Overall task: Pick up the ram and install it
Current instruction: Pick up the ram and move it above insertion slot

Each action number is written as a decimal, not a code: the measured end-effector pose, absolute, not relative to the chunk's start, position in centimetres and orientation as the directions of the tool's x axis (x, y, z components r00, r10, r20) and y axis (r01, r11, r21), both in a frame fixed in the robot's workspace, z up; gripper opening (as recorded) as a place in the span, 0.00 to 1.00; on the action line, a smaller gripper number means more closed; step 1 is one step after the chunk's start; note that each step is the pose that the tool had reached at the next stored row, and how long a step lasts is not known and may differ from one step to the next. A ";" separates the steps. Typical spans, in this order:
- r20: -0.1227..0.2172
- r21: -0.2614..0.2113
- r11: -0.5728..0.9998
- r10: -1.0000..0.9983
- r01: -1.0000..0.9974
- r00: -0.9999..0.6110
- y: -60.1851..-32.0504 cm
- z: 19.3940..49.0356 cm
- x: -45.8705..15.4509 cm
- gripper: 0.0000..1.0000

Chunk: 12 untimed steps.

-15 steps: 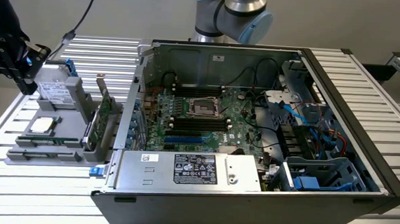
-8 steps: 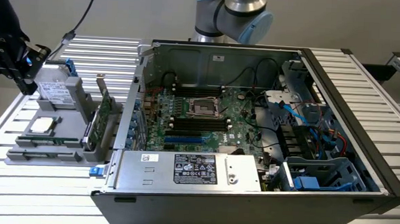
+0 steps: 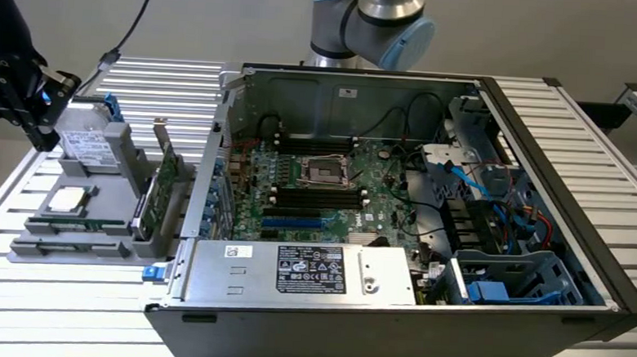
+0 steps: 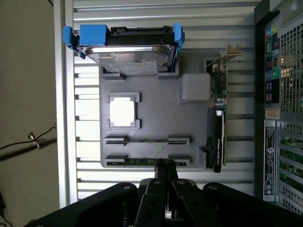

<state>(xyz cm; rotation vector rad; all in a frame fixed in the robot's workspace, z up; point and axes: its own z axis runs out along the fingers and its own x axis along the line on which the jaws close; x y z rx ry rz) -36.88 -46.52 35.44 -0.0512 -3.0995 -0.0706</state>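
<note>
Ram (image 4: 142,161) lies on edge in the slotted holder farthest from the hard drive (image 4: 125,49) on the grey tray (image 4: 151,118). In the wrist view the hand (image 4: 165,165) has its tips right over the stick's middle; whether they touch it I cannot tell. The fingers are pressed together and grip nothing.

By count there are two ram sticks, two slotted holders, one hard drive, one processor chip (image 4: 123,113), and one expansion card (image 4: 218,118) standing on edge at the tray's side.

The exterior view adds the open computer case (image 3: 334,106) with its motherboard (image 3: 295,202), just beside the tray on the slatted counter (image 3: 28,310).
</note>
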 end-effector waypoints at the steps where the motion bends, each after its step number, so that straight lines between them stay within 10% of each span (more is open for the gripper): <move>1: 0.042 0.045 0.999 0.024 0.025 -0.999 -46.5 35.4 -36.9 0.10; 12: 0.042 0.045 0.984 -0.175 -0.173 -0.984 -46.5 35.4 -36.9 0.10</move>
